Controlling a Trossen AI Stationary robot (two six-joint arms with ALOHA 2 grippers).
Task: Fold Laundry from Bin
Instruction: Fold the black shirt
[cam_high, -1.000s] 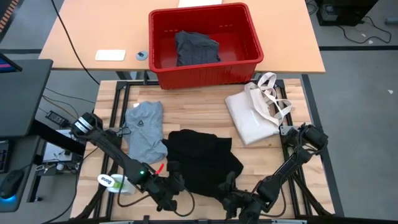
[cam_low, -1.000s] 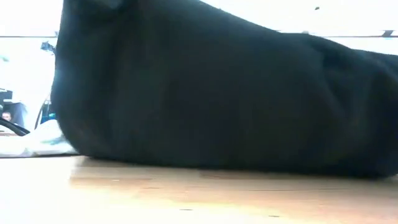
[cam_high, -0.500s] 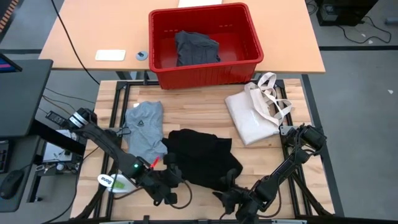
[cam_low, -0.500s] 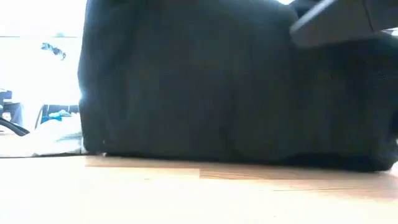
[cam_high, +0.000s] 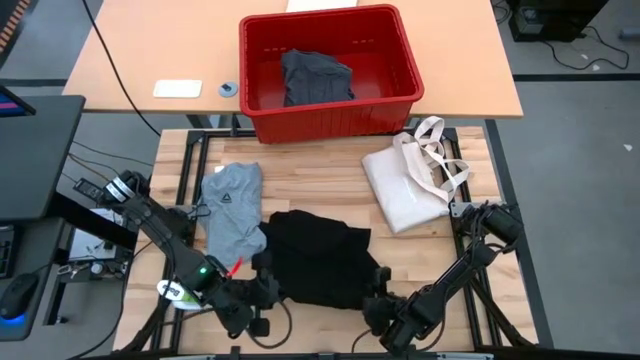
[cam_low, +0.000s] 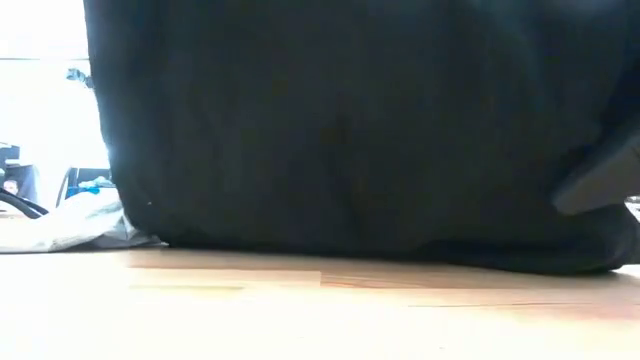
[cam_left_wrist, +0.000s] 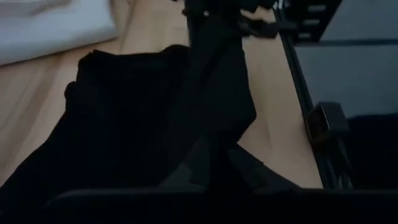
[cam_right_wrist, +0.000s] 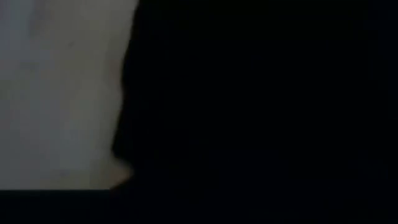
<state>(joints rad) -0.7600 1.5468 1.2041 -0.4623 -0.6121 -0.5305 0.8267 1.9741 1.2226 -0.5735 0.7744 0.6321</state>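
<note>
Hands at six o'clock: my left hand (cam_high: 262, 297) pinches the black garment (cam_high: 318, 262); my right hand (cam_high: 379, 290) touches it, grip unclear.
One grey garment (cam_high: 316, 76) waits in the bin (cam_high: 405, 52) at twelve; the grey T-shirt (cam_high: 232, 208) lies out at nine; nothing looks neatly folded.

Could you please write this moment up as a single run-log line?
stage: folding black garment on table | left gripper: shut on its near-left edge | right gripper: at near-right edge, grip unclear | grey T-shirt: flat, left | bin: holds one garment
</note>
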